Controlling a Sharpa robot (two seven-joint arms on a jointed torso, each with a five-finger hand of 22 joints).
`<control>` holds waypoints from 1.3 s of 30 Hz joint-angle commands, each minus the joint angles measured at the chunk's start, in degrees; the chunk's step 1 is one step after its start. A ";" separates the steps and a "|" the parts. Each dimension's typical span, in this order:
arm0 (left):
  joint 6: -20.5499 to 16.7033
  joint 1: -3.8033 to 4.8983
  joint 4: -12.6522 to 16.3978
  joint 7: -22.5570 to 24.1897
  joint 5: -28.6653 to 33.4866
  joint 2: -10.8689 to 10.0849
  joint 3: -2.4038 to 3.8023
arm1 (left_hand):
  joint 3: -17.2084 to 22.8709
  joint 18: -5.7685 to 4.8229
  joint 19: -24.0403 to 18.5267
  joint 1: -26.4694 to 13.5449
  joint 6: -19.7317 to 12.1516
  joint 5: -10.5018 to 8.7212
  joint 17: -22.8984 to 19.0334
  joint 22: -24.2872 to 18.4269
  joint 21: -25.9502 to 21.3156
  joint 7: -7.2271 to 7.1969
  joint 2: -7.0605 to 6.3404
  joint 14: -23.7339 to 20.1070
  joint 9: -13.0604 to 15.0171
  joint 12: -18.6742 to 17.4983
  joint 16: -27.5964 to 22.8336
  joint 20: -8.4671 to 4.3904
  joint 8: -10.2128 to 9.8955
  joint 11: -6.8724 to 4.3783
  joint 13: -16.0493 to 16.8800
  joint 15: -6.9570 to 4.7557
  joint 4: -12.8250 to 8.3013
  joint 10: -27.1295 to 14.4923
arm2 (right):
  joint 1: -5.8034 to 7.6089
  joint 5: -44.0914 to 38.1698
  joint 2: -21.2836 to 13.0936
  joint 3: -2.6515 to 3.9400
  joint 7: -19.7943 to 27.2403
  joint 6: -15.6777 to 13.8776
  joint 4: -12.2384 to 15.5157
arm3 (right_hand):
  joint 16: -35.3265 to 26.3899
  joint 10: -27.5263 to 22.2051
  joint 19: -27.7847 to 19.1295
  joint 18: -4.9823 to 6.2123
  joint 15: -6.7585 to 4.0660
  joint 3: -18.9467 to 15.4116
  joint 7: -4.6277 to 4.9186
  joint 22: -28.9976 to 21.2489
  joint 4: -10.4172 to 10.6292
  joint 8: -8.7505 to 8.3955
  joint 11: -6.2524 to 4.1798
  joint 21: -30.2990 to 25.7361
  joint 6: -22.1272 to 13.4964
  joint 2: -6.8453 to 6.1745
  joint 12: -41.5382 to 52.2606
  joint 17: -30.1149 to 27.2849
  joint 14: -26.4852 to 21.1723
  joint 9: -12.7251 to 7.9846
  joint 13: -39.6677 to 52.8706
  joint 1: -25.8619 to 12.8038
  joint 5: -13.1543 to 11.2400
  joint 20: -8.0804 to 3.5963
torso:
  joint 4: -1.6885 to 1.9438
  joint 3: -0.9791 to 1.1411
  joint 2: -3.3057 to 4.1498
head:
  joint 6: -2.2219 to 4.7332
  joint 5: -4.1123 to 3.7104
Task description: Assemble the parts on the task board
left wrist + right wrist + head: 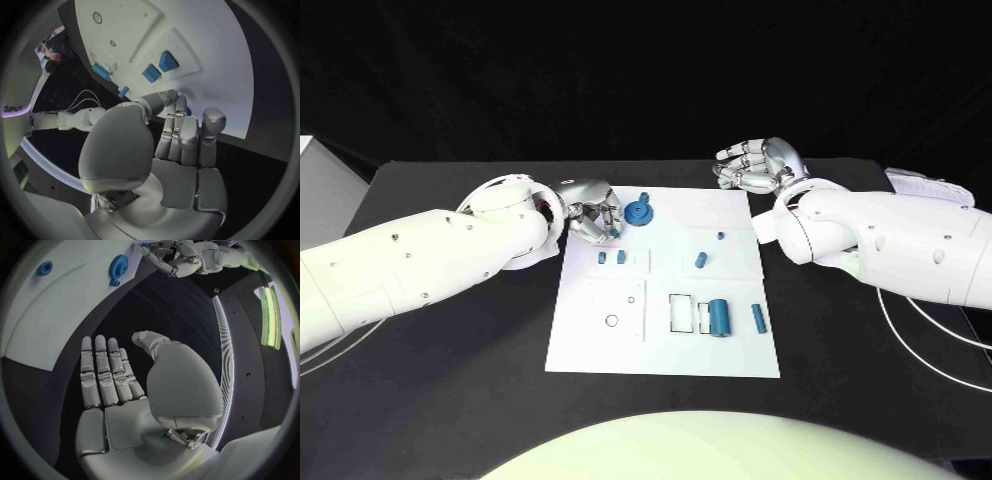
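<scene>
White board: the task board point(733, 355) lies flat in the middle of the black table point(430, 400), its long side running away from the robot.
Gear: a blue toothed wheel point(639, 211) sits on the board near its far left corner, just beside the fingertips of the left robot hand; the right wrist view shows it at the board's edge point(118, 265).
Small pegs: two short blue parts point(612, 257) stand side by side in the board's left half, seen as blue blocks in the left wrist view point(159, 66); one more slanted blue peg point(701, 261) and a tiny blue stud point(720, 236) lie in the right half.
Cylinder: a large blue cylinder point(720, 317) lies near the board's near right part, just beside a white rectangular recess point(681, 312); a thin blue pin point(759, 318) lies to its right, near the board's edge.
Left robot hand point(593, 213): hovers at the board's far left edge, fingers curled loosely toward the thumb, a small blue peg in them; in its wrist view the fingers point(181, 130) stand straight and close together over the board's rim.
Right robot hand point(759, 166): above the table just beyond the board's far right corner, released, fingers bent; its wrist view shows the fingers point(106, 370) straight and empty.
</scene>
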 commanded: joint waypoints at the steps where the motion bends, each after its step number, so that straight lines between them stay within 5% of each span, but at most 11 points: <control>1: 1.52 0.02 -0.07 -0.38 -0.40 0.27 0.04 | -0.24 -0.42 -0.19 -0.56 0.28 -0.01 0.04 -0.01 -0.07 0.07 0.21 0.06 0.17 -0.33 0.07 0.08 -0.12 -0.03 0.00 0.15 -0.10 0.41 | -0.01 -0.24 0.01 0.00 0.53 0.91 0.09 | -0.35 -0.22 0.05 0.77 0.16 0.24 2.50 -0.05 0.01 0.27 -0.03 0.21 -0.39 0.39 0.40 -0.05 -0.04 -0.09 -0.09 -0.29 0.21 0.10 | -0.02 -0.07 0.01 | 0.01 -0.07; 39: 3.64 0.01 -0.78 -1.74 -1.45 0.96 -0.32 | -0.76 -0.58 0.29 -0.45 1.42 -0.09 1.86 0.80 0.32 -0.41 0.41 0.79 0.50 -0.33 0.74 -0.12 0.00 -0.56 0.80 -0.23 -0.39 1.59 | -0.01 -0.29 0.08 0.00 0.44 1.30 -0.05 | -0.35 -0.22 0.05 0.77 0.16 0.24 2.50 -0.05 0.01 0.27 -0.03 0.21 -0.39 0.39 0.40 -0.05 -0.04 -0.09 -0.09 -0.29 0.21 0.10 | 0.04 -0.05 -0.02 | 0.01 -0.03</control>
